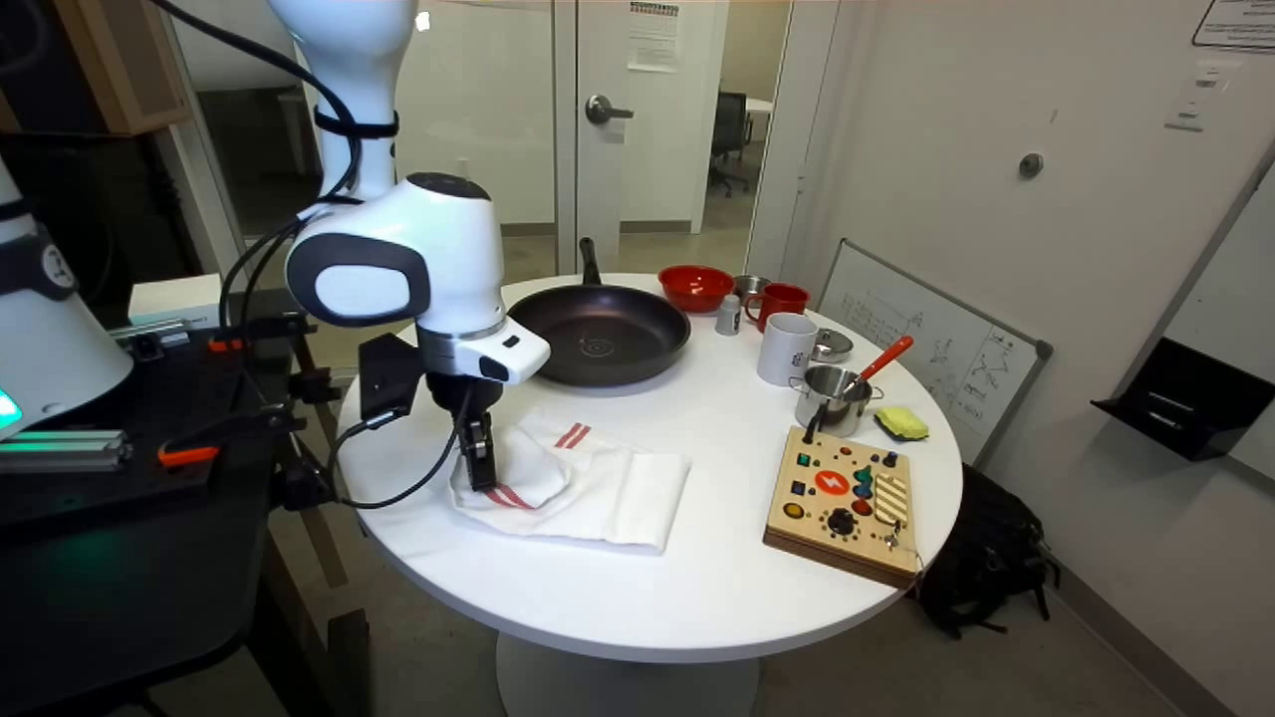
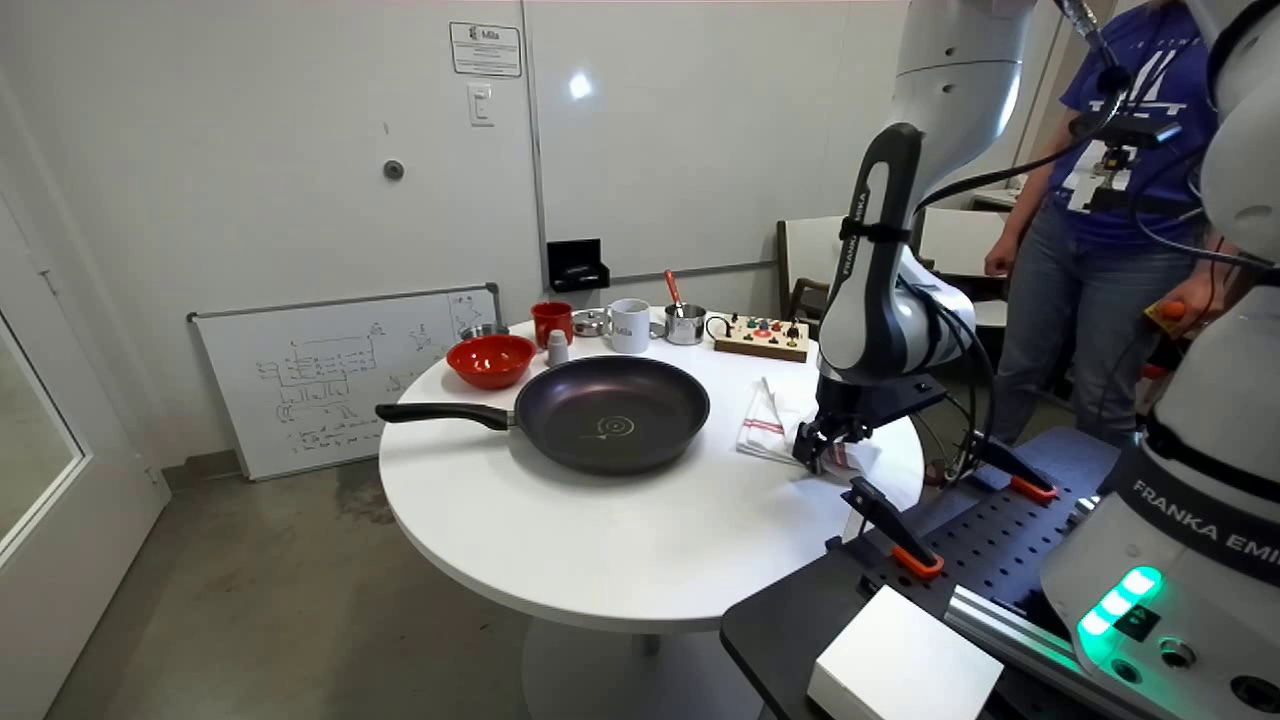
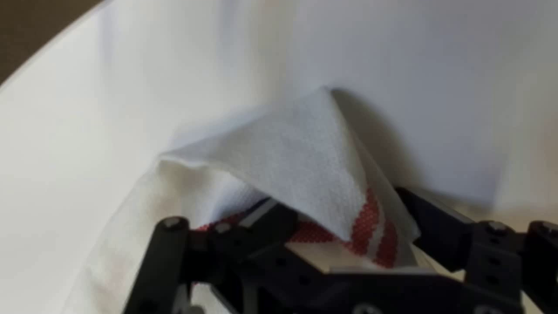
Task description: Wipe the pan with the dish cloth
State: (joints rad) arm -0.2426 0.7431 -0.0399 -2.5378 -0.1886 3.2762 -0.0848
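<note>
A: In an exterior view, where is the dish cloth [image 1: 608,498] lying?

B: It is lying folded toward the front-left edge of the round table [image 1: 697,597] as seen there, with the claw [image 1: 483,485] pointing down at its outer end. The pan [image 1: 598,334] is sitting apart from it, toward the far edge.

A: In an exterior view, the pan's handle [image 2: 445,412] is showing side-on. Is the grip showing too?

B: Hardly. The handle is reaching out to the table's edge, a red bowl [image 2: 490,362] is standing near the pan, and the claw is hiding whatever is between its tips.

A: What is the wrist view adding?

B: The fingers [image 3: 440,235] are standing partly apart, with a raised, striped fold sitting between them. No firm pinch is showing; whether both sides are touching fabric, nobody is telling from here.

A: How is the dish cloth likely to be handling?

B: It is looking thin, light and limp: nothing fragile, but probably sagging and unfolding once lifted. The raised fold is seeming the best hold, several layers deep; a shallow pinch might be slipping off.
</note>
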